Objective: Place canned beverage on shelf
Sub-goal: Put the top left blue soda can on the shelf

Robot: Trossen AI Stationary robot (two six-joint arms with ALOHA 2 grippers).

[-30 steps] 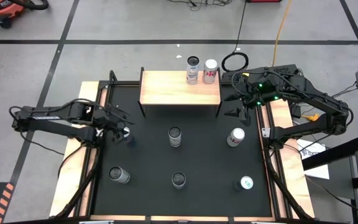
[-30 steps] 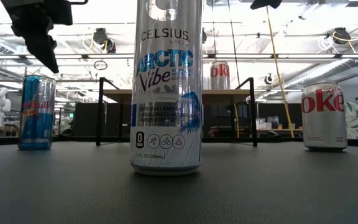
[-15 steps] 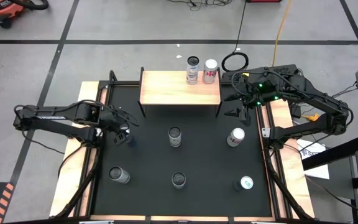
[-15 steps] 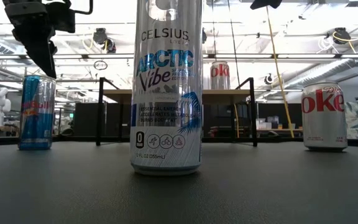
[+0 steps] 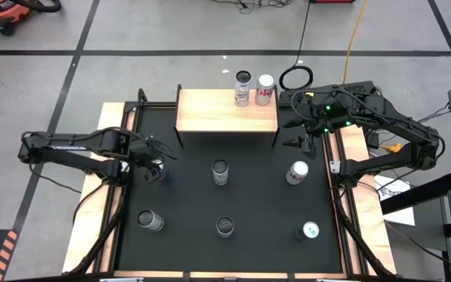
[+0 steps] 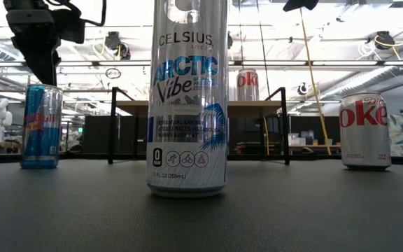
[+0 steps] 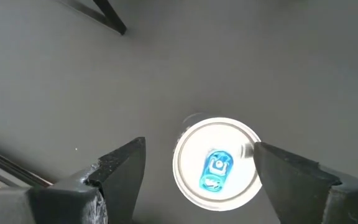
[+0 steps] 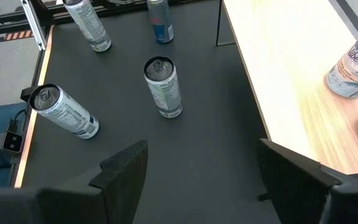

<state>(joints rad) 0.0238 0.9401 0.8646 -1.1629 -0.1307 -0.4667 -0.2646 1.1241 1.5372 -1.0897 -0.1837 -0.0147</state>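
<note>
High view: the left gripper [image 5: 156, 168] hangs over the left part of the black worktop [image 5: 257, 204], with the blue can [image 5: 163, 175] directly below it. The shelf [image 5: 221, 110] stands ahead of this gripper, toward the far edge, bearing two cans [image 5: 254, 89] at its right end. The right gripper [image 5: 295, 133] waits just off the shelf's right end, with a Coke can [image 5: 296, 172] near it on the worktop. Four more cans stand apart on the worktop: one mid-table [image 5: 221, 172], and three along the near edge.

Low view: the left gripper [image 6: 39, 66] hovers right above the blue can [image 6: 40, 126], not touching it. A tall Celsius can [image 6: 187, 98] fills the foreground; the shelf [image 6: 198, 105] shows behind it, and the Coke can [image 6: 364, 131] stands off to the side.

Left wrist view: the left gripper [image 7: 194, 171] is spread wide, released, its fingers [image 7: 123, 171] on either side of the blue can's top [image 7: 216, 162] below, holding nothing.

Right wrist view: the right gripper [image 8: 201, 168] is open and empty, above the worktop beside the shelf [image 8: 291, 74], two shelf cans [image 8: 353, 62] in sight.
</note>
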